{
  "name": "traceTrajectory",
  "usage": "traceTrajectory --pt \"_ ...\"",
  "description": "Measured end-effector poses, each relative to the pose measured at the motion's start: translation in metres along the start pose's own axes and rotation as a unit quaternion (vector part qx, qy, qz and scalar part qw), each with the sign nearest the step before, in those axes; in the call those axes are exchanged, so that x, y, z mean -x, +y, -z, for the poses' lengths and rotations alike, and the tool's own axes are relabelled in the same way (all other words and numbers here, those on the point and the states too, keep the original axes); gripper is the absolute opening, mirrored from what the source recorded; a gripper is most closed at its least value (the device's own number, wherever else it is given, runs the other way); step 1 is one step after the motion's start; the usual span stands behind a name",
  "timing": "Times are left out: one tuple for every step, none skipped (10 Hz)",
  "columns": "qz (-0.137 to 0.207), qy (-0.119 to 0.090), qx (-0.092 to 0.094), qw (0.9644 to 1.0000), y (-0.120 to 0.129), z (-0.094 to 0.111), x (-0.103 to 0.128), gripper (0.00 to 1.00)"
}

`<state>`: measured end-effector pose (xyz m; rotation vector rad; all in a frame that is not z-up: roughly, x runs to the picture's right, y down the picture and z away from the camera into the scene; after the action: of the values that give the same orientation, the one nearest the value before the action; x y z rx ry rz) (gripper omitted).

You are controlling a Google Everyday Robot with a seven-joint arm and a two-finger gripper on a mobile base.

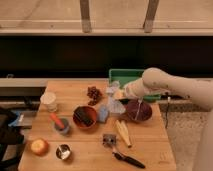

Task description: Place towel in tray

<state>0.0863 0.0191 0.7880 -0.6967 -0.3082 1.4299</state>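
A pale blue-white towel (115, 101) hangs from my gripper (121, 93) above the middle of the wooden table. Its lower end is close to the tabletop. The gripper is shut on the towel's upper part. My white arm (165, 85) reaches in from the right. The green tray (125, 76) stands at the back right of the table, just behind and to the right of the gripper. The arm hides part of the tray.
Below the arm is a dark maroon bowl (138, 110). Near the towel are a blue sponge (103, 113), a red bowl (85, 116) and dark grapes (93, 93). Further off are a white cup (48, 100), a grey bowl (61, 125), an apple (39, 146) and a black-handled utensil (127, 159).
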Motion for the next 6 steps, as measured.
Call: traceTrajectory --pt "-0.001 -0.01 0.005 0.9999 -0.003 0.001 0.017 0.0" --pt "-0.007 -0.024 0.01 0.9996 -0.01 0.002 0.033 0.0" --pt "-0.019 -0.04 0.015 0.9989 -0.022 0.005 0.047 0.0" --pt "-0.03 -0.054 0.021 0.9979 -0.032 0.006 0.058 0.0" --pt "-0.048 -0.073 0.033 0.9956 -0.046 0.007 0.07 0.0" --pt "-0.068 -0.099 0.051 0.9915 -0.061 0.009 0.081 0.0"
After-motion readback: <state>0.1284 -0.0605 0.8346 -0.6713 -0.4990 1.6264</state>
